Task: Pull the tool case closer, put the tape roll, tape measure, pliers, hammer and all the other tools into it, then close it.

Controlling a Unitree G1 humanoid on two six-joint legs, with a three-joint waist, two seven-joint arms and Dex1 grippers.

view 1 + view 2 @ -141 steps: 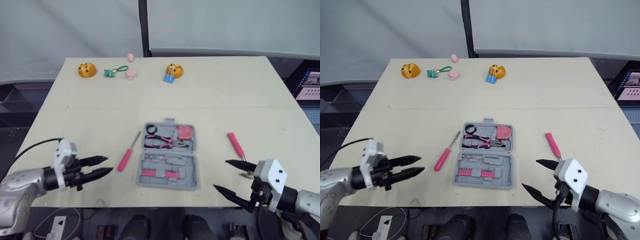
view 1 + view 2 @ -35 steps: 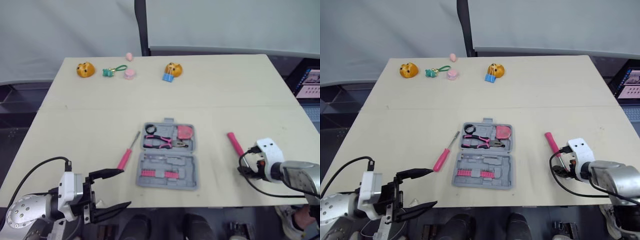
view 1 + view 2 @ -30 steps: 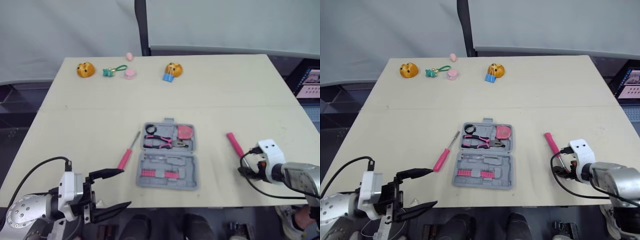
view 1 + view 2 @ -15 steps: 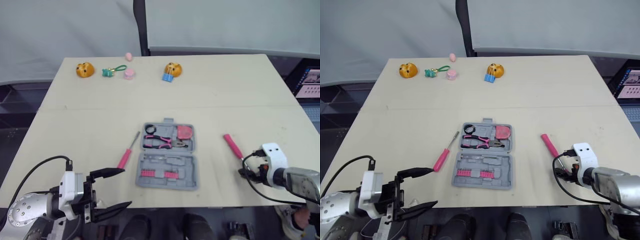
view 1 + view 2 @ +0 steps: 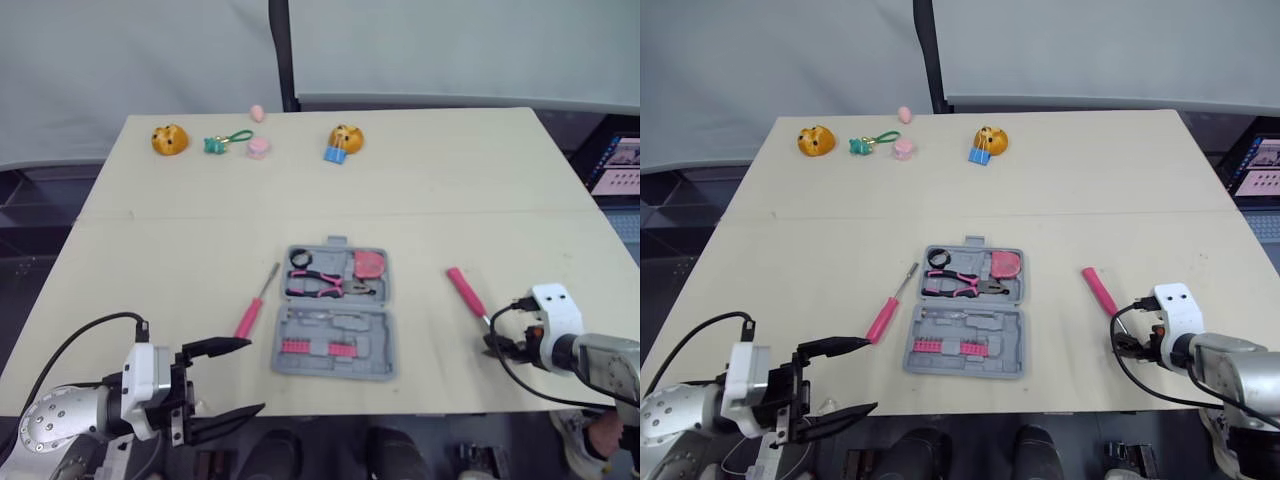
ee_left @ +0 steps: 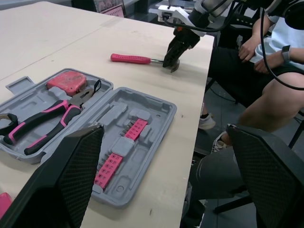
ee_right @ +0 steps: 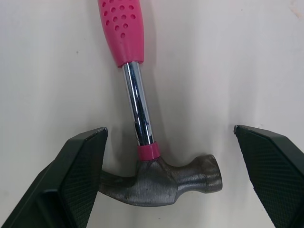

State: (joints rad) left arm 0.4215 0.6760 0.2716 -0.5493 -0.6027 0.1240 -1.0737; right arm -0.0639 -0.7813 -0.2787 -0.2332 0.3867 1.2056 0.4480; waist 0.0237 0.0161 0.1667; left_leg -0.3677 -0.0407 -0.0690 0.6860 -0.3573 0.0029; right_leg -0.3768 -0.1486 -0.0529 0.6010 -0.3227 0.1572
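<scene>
Right wrist view: right gripper (image 7: 169, 130) has dropped over the hammer (image 7: 139, 118), open fingers (image 7: 80, 161) straddling its neck, ungripped; hammer lies on the surface (image 5: 1140, 200) right of the open tool case (image 5: 1016, 345); left gripper (image 5: 255, 375) idles open.

No writing, label, brand or number can be read anywhere; the screen (image 5: 622, 163) beyond the right edge of the worktop (image 5: 470, 200) shows pink and dark patches, too small to make out.
</scene>
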